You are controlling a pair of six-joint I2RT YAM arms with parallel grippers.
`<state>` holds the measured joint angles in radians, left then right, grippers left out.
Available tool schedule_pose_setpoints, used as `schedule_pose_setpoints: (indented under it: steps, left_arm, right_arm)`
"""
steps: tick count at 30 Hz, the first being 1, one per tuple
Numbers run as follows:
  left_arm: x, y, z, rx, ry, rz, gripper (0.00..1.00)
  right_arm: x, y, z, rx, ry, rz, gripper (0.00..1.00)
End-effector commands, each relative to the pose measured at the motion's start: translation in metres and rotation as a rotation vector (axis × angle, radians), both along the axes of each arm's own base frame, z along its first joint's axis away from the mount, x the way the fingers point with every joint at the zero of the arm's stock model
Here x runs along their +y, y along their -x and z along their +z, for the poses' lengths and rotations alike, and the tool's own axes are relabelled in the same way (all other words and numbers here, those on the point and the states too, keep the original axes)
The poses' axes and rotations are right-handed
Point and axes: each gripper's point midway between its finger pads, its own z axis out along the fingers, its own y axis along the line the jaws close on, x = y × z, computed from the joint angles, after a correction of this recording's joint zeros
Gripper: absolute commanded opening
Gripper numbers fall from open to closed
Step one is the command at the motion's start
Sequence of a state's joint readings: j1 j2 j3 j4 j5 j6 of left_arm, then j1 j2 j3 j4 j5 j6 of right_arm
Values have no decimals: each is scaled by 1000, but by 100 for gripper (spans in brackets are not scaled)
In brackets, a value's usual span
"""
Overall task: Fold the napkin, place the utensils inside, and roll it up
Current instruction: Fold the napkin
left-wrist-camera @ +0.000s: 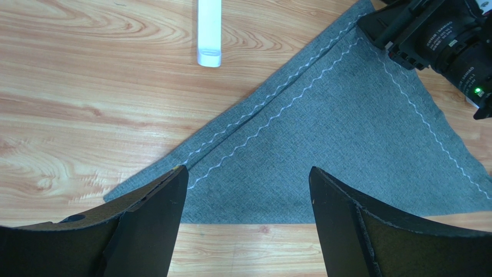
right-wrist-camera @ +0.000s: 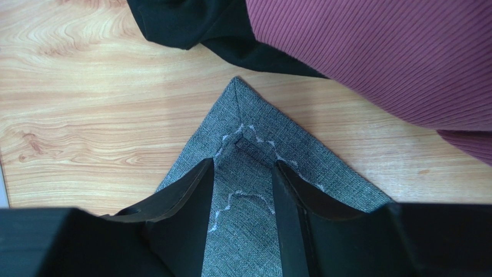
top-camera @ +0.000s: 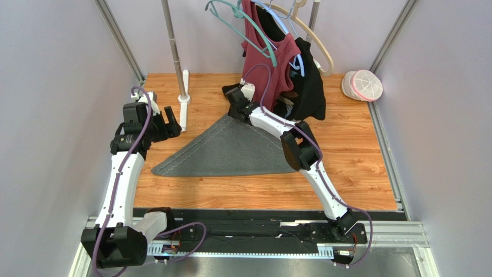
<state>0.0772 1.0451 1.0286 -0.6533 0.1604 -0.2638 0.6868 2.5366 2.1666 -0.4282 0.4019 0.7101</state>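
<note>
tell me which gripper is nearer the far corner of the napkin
Right. The right gripper is down on the far corner of the napkin, a finger on each side of the stitched tip. The left gripper hangs open near its left edge, well away from that corner.

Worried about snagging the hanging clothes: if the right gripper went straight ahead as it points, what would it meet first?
The puckered corner of the dark grey felt napkin, which the right gripper straddles. Past it lies bare wooden table, then probably the black garment; depth is unclear.
</note>
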Motion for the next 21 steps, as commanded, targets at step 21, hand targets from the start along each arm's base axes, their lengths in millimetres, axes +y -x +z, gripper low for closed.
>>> schedule_pose_setpoints:
  steps: [21]
  left_arm:
    - [-9,-3,11,-51,31,-35,85]
  right_arm:
    - [10,-12,5,-15,-12,43,27]
